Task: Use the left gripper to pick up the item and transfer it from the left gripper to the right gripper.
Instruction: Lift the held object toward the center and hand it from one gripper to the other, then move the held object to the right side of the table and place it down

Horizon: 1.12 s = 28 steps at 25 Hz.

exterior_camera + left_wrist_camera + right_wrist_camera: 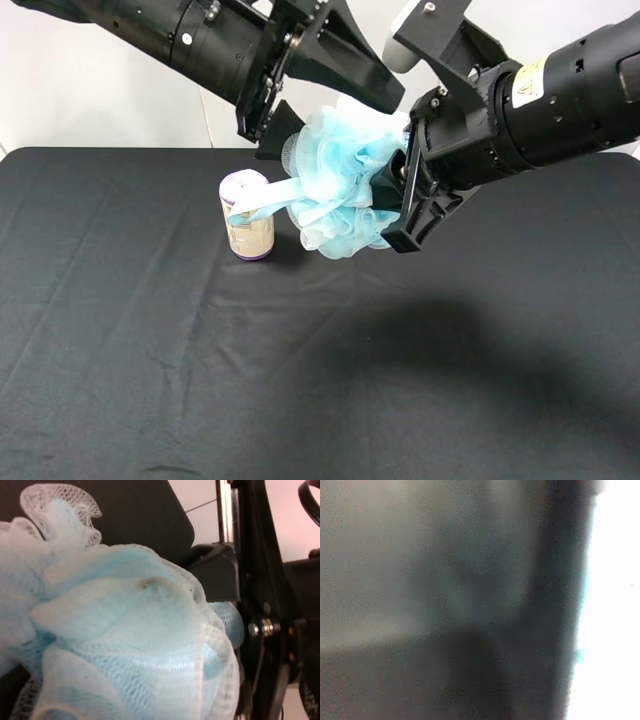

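Stretching beneath everything lay a black desk [150, 380]. Above the desk's far middle, the left hand [335, 120] clamped the item [335, 200], raised clear of the desk. The right hand [400, 185] touched its other side, grip unreadable. Pickup looked done; handover looked unfinished.

Purple-edged roll [247, 218] standing upright, on wrinkled black tablecloth [200, 380], white wall [80, 90] behind the table

Robot test bench, black-draped table [120, 380], plain white wall [80, 105]
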Each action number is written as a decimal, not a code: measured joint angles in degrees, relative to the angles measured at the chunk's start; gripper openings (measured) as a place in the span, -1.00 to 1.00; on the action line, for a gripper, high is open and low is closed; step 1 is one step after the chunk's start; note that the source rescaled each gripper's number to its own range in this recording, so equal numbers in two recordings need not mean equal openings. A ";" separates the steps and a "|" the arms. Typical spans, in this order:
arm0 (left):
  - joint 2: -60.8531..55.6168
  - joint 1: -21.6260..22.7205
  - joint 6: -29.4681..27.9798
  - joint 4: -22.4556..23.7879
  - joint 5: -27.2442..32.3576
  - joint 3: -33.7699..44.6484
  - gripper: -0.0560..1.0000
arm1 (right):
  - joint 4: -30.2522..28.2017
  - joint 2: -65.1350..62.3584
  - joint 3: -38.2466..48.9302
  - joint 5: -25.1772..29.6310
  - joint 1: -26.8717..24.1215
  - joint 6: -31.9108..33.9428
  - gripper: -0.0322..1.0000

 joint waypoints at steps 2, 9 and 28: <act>0.00 0.44 0.00 0.00 0.44 -0.06 1.00 | 0.00 0.00 0.00 -0.19 0.00 0.00 -0.20; -3.50 4.04 -0.18 2.37 1.91 -0.36 1.00 | 0.00 0.00 -0.05 -1.02 0.00 0.00 -0.47; -20.46 13.08 -9.04 28.60 2.94 -0.53 1.00 | 0.08 0.00 -0.05 -1.02 0.00 0.00 -0.88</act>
